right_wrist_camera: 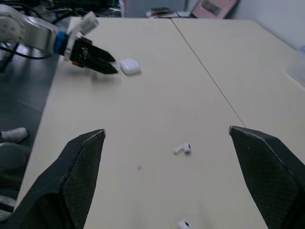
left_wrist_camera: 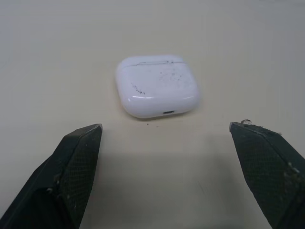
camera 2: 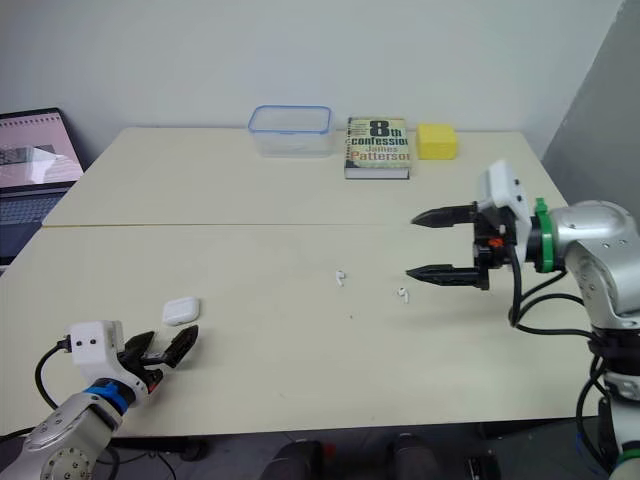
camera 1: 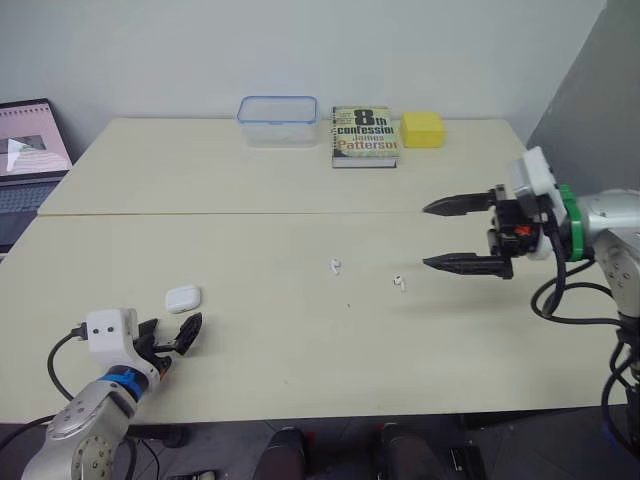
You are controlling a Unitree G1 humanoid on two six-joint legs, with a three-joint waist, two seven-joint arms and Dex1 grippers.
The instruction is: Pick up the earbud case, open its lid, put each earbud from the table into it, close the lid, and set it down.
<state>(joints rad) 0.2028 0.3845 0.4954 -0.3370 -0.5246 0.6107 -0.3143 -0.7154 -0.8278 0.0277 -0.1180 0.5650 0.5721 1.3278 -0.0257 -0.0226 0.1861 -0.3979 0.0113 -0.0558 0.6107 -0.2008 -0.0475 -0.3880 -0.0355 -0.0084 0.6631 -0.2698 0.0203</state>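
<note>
Gaping wide and empty, the fingers of the left gripper (left_wrist_camera: 165, 128) point at the earbud case (left_wrist_camera: 156, 86), which lies closed on the table (camera 1: 250, 350) just ahead of their tips, untouched. That lineup looks chosen so the 2 fingers can straddle it for the pickup. The right gripper (camera 1: 425, 235) is released too, holding nothing, moving above the table with the nearer earbud (camera 1: 399, 282) just beside its lower finger and the farther earbud (camera 1: 336, 266) a little beyond. My guess: it is moving into place, ready to fetch them once the lid is up.
</note>
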